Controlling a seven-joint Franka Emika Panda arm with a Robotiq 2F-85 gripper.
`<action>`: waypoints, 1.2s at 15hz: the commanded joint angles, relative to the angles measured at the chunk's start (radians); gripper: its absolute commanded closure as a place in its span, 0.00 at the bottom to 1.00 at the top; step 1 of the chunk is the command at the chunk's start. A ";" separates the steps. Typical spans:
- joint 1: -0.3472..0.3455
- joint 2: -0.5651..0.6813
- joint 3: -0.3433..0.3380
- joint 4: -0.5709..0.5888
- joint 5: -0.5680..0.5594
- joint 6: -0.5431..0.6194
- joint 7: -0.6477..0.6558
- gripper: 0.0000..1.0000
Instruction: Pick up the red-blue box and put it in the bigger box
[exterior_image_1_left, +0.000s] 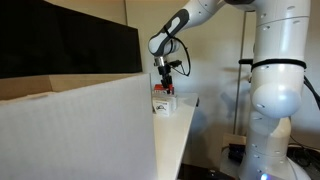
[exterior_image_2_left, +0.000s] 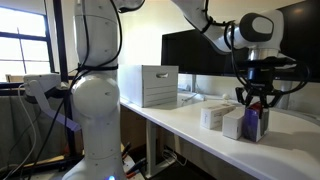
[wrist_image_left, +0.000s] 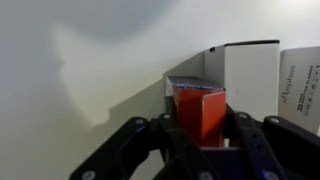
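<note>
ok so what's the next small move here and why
Probably a short straight lift: the gripper looks shut on the red-blue box, which seems to rest on the table close beside a white box, and the bigger box stands apart from it.

red-blue box (wrist_image_left: 200, 112): we see printed cardboard, smooth, with a faint sheen.
bigger box (exterior_image_1_left: 70, 130): looks to us like plain, matt white-grey cardboard.
white box (wrist_image_left: 250, 85): plain matt card, we judge.
desk (exterior_image_2_left: 185, 125): smooth white top; we make out a soft sheen.
jaws: matt black, plastic-looking to us.
arm (exterior_image_2_left: 95, 100): glossy white shells, we think plastic.
</note>
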 joint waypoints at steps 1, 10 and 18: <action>-0.006 -0.065 0.013 -0.034 -0.015 -0.009 0.048 0.84; 0.018 -0.249 0.055 -0.090 -0.019 -0.121 0.206 0.84; 0.092 -0.381 0.144 -0.063 0.035 -0.291 0.365 0.84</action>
